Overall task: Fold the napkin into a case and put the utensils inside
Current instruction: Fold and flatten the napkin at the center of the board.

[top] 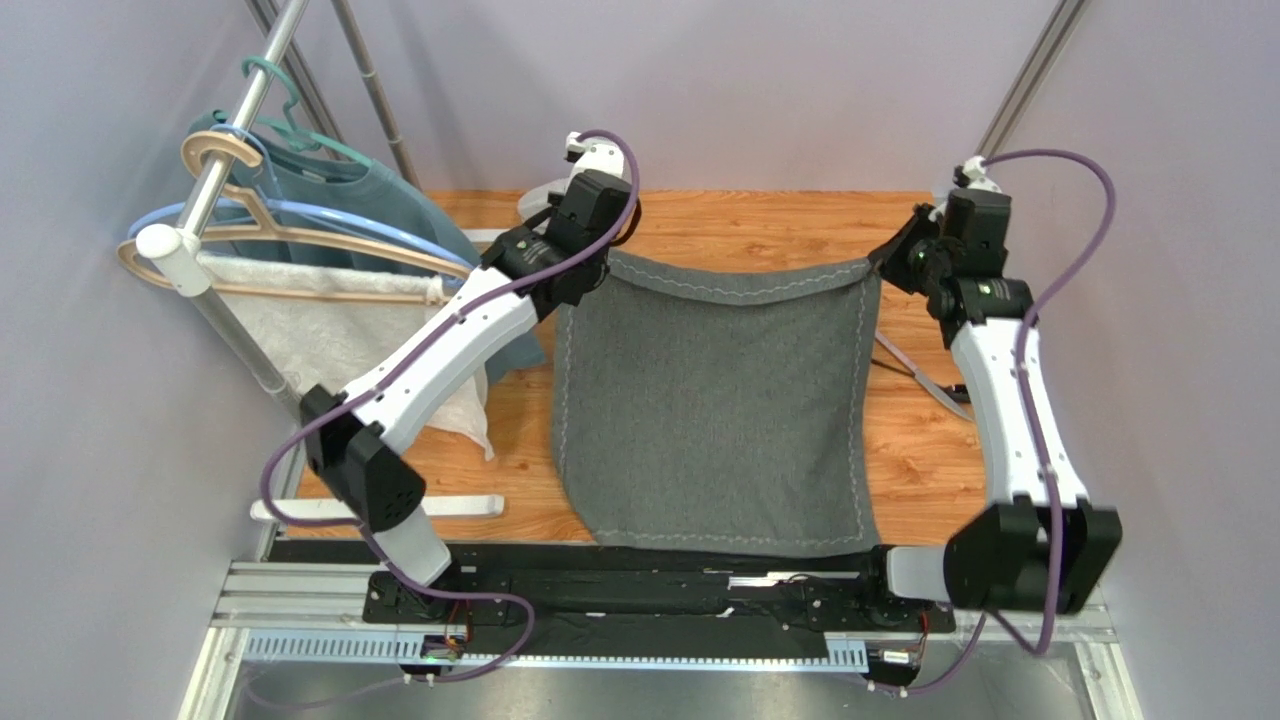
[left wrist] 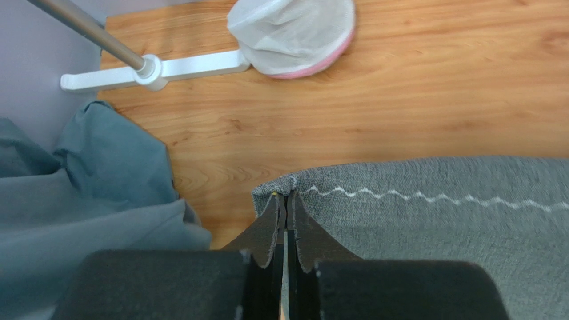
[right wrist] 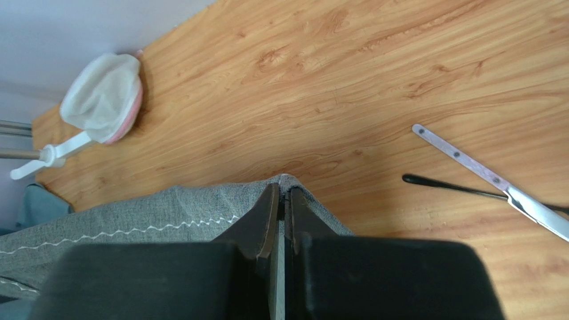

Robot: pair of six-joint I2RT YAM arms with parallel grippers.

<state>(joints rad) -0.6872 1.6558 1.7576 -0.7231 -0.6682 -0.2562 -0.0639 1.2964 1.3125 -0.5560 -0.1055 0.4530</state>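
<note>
a dark grey napkin (top: 718, 405) lies spread across the centre of the frame on a wooden worktop (top: 947, 450), its near edge at lower centre. to its right lie the utensils, a silver knife (right wrist: 491, 180) and a slim black piece (right wrist: 454, 188), crossing each other. at the napkin's two far corners, the left fingers (left wrist: 267, 230) and right fingers (right wrist: 262, 223) are pinched tight on the cloth. a teal garment (top: 376, 195) hangs at upper left.
</note>
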